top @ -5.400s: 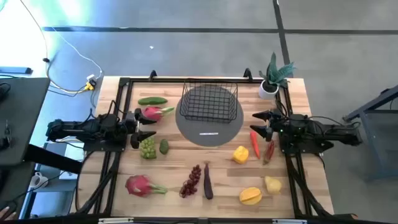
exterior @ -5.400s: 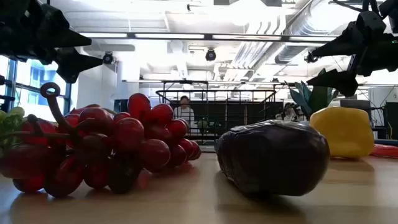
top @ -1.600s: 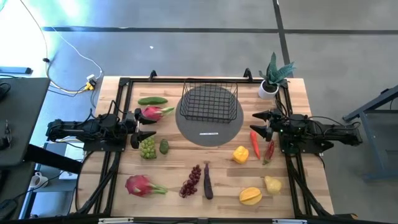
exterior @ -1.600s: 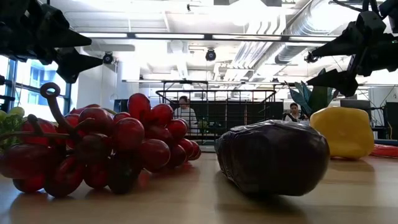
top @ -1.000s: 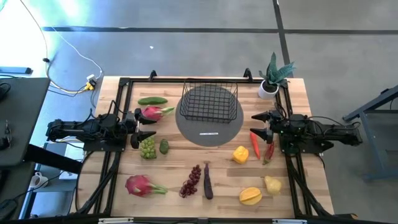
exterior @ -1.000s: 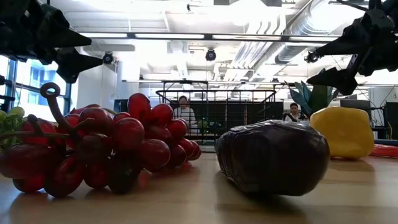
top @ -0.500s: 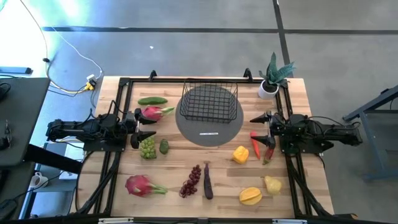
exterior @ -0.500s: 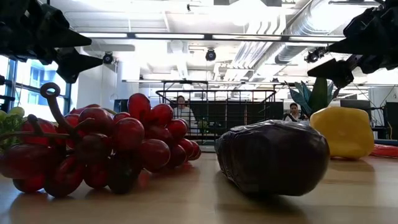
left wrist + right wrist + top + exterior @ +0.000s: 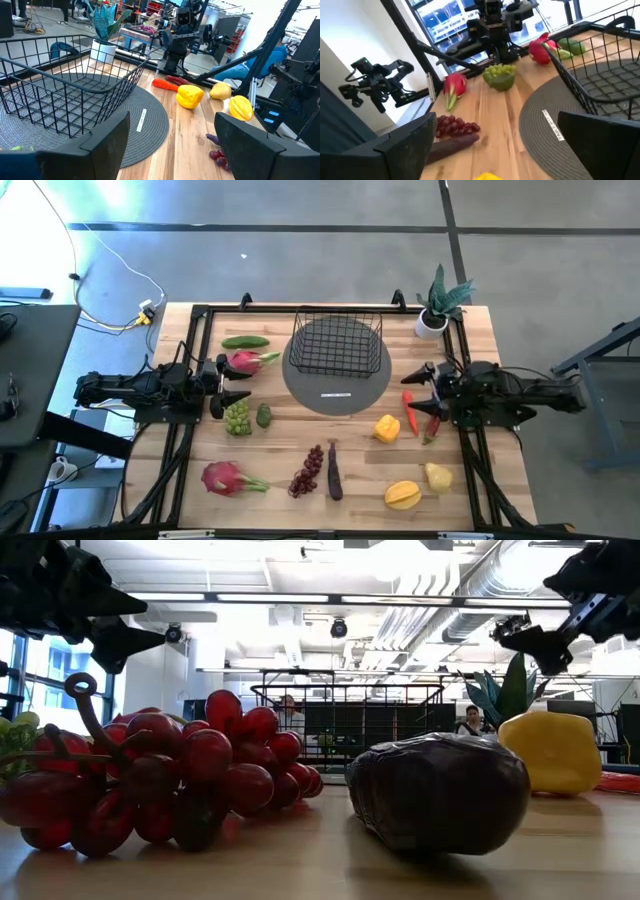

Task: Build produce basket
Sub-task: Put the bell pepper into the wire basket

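The black wire basket (image 9: pixel 336 344) stands on a round grey disc (image 9: pixel 337 385) at the table's far middle. Produce lies loose around it: two pink dragon fruits (image 9: pixel 243 361) (image 9: pixel 224 478), cucumber (image 9: pixel 245 342), green grapes (image 9: pixel 237 417), red grapes (image 9: pixel 307 469), eggplant (image 9: pixel 334 471), red chilies (image 9: pixel 410 411), yellow fruits (image 9: pixel 387 428) (image 9: pixel 403 495). My left gripper (image 9: pixel 240 383) is open and empty, between the far dragon fruit and the green grapes. My right gripper (image 9: pixel 414 393) is open and empty, above the chilies.
A potted green plant (image 9: pixel 439 304) stands at the far right corner. A yellow pear-like fruit (image 9: pixel 438 476) lies near the right front. A small green fruit (image 9: pixel 264 416) lies beside the green grapes. Bare wood lies between the disc and the near row of produce.
My right gripper has shifted a little toward the table's near edge, over the chilies, and has risen in the low view. It stays open. My left gripper and all the produce have kept still.
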Controlling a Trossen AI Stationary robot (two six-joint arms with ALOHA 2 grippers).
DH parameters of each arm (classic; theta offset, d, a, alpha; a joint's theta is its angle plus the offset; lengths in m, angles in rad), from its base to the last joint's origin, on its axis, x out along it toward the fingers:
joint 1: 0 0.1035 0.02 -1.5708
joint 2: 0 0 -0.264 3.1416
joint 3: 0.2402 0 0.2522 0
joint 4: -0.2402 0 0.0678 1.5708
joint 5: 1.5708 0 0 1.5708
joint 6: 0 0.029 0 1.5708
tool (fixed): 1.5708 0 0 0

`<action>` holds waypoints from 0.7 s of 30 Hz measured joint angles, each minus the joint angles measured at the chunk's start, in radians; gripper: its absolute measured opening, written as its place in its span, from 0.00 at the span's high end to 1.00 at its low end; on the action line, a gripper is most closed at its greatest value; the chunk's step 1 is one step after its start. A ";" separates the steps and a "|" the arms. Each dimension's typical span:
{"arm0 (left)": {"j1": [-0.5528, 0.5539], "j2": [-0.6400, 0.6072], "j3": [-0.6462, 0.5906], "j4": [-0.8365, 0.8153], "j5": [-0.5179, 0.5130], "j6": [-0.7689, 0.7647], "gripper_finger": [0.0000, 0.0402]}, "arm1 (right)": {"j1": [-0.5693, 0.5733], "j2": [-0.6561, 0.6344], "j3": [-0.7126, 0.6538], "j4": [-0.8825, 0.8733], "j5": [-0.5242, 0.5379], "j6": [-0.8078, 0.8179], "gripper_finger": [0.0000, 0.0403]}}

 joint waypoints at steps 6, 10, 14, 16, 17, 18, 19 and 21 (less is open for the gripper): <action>0.000 0.000 0.000 0.000 0.000 0.000 0.30 | 0.000 0.157 0.154 -0.125 -0.001 -0.099 0.01; 0.000 0.000 0.000 0.000 0.000 0.000 0.30 | 0.000 0.297 0.268 -0.275 -0.025 -0.106 0.01; 0.000 0.000 0.000 0.000 0.000 0.000 0.30 | 0.000 0.435 0.376 -0.417 -0.078 -0.150 0.01; 0.000 0.000 0.000 0.000 0.000 0.000 0.30 | 0.000 0.498 0.430 -0.481 -0.083 -0.199 0.01; 0.000 0.000 0.000 0.000 0.000 0.000 0.30 | 0.000 0.528 0.453 -0.508 -0.084 -0.221 0.01; 0.000 0.000 0.000 0.000 0.000 0.000 0.30 | 0.000 0.557 0.474 -0.528 -0.084 -0.244 0.01; 0.000 0.000 0.000 0.000 0.000 0.000 0.30 | 0.000 0.583 0.491 -0.539 -0.084 -0.264 0.01; 0.000 0.000 0.000 0.000 0.000 0.000 0.30 | 0.007 0.627 0.517 -0.540 -0.086 -0.293 0.01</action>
